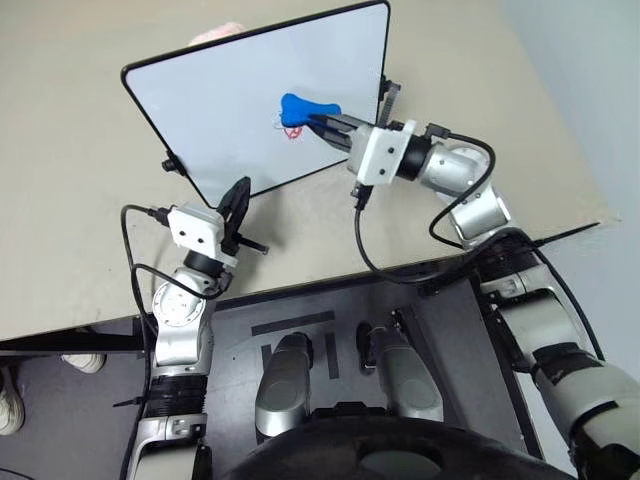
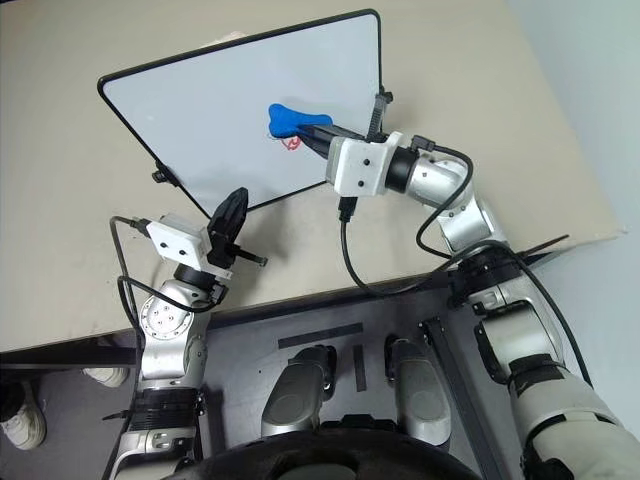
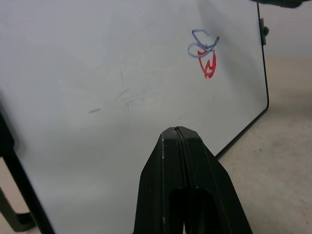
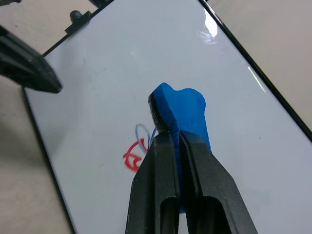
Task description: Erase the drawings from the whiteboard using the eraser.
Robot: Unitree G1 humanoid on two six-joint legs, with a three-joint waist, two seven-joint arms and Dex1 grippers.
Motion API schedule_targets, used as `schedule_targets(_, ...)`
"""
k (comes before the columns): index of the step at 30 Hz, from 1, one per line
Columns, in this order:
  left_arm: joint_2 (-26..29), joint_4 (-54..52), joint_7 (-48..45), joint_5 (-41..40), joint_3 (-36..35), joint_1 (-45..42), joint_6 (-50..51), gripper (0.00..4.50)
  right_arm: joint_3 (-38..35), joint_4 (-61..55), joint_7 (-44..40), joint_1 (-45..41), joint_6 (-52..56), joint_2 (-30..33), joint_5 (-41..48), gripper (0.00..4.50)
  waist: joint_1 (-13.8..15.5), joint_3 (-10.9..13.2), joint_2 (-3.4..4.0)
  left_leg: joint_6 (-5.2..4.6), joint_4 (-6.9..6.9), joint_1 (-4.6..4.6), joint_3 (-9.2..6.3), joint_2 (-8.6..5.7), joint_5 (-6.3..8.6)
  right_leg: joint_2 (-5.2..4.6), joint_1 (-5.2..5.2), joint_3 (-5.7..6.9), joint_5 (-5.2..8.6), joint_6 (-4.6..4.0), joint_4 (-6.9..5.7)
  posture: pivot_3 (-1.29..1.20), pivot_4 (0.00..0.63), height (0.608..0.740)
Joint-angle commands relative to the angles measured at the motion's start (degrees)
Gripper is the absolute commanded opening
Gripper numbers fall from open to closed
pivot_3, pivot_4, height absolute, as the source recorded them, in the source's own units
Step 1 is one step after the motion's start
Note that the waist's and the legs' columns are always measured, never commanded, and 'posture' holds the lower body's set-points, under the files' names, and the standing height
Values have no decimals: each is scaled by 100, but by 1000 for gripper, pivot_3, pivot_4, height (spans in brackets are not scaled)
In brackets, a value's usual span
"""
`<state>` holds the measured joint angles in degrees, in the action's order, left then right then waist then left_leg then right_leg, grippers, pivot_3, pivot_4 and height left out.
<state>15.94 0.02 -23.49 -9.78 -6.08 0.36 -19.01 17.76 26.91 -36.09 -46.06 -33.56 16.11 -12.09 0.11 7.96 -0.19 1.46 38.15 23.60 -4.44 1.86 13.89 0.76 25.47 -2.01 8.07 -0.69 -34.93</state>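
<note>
Scanning from the left of the head view, I see my left gripper (image 1: 238,205) at lower left, hovering just off the near bottom edge of the whiteboard (image 1: 215,110). Its two black fingers are pressed together with nothing between them, which the left wrist view confirms.

Moving to the middle, the whiteboard stands tilted on the table (image 1: 70,200), filling the upper centre of the frame, its thin black frame and a small side knob plain to see. The drawings (image 3: 204,53) sit toward the board's right side: thin blue loops over a red mark, both unsmudged as far as I can tell.

Right of centre, my right gripper (image 1: 322,122) reaches in from the right with its fingers clamped tight on the eraser (image 1: 305,108), the blue bone-shaped block. The eraser's free end lies over or just beside the scribble; I cannot tell whether it is actually touching the board.

My read on progress: the eraser is picked up and brought to the mark, so the fetching part is done, but the wiping itself is all left, since the red and blue ink is intact. Faint grey streaks elsewhere on the board look like old residue.

The table is a plain beige surface, bare except for the board and a pale pink thing behind the board's top edge, with its front edge running across the lower frame and dark flooring below.
</note>
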Motion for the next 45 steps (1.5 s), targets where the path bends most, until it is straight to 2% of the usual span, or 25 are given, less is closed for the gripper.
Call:
schedule_targets(1, 1, -97, 4, -28, -22, -46, -86, 0, 109, 853, 461, -459, -576, -221, -317, 18, -1, 0, 0, 0, 0, 3, 0, 0, 0, 0, 5, 0, -1, -2, 0, 0, 150, 740)
schedule_targets(7, -34, -121, 21, -12, 7, -42, -95, 0, 316, 2550, 1036, -997, -1014, -464, -820, 18, 5, 0, 0, 3, 0, 22, 0, 1, 3, -1, 28, 2, -9, -12, -6, 0, 150, 740)
schedule_targets(12, -57, -161, 45, 5, 15, -7, -103, 0, 383, 3275, 1081, -1083, -1172, -655, -908, 18, -6, -1, 0, 6, 1, 18, -1, 1, 5, 0, 27, 2, -24, -25, -8, 0, 150, 740)
schedule_targets(18, -67, -183, 40, 4, 21, 6, -101, 0, 415, 3493, 867, -1034, -1347, -729, -875, 18, -13, 0, 1, 11, 0, 18, -4, 2, 8, 3, 33, 2, -58, -43, -8, 0, 150, 740)
schedule_targets(31, -80, -73, -11, 0, 68, -144, -110, 0, 213, 3339, 2679, -1581, -1576, -448, -1346, 18, -27, 0, 2, 5, 1, 25, -4, 3, 3, 3, 46, 2, -66, -41, -6, 0, 150, 740)
schedule_targets(34, -89, -61, -15, 6, 76, -152, -118, 0, 304, 3420, 2710, -1547, -1586, -501, -1410, 18, -30, 0, 2, 5, 1, 25, -4, 3, 4, 3, 47, 3, -70, -43, -7, 0, 150, 740)
schedule_targets(39, -97, -62, -25, 10, 87, -154, -126, 0, 551, 3822, 2193, -1296, -1366, -789, -1492, 18, -63, -1, 0, 5, 1, 18, -4, 3, 4, 3, 47, 3, -76, -46, -6, 0, 150, 740)
schedule_targets(45, -85, -71, -28, 2, 61, -134, -125, 0, 617, 4078, 2035, -1198, -1163, -950, -1523, 18, -68, 0, 0, 6, 1, 7, -4, 3, 4, 2, 45, 11, -80, -49, -4, 0, 150, 740)
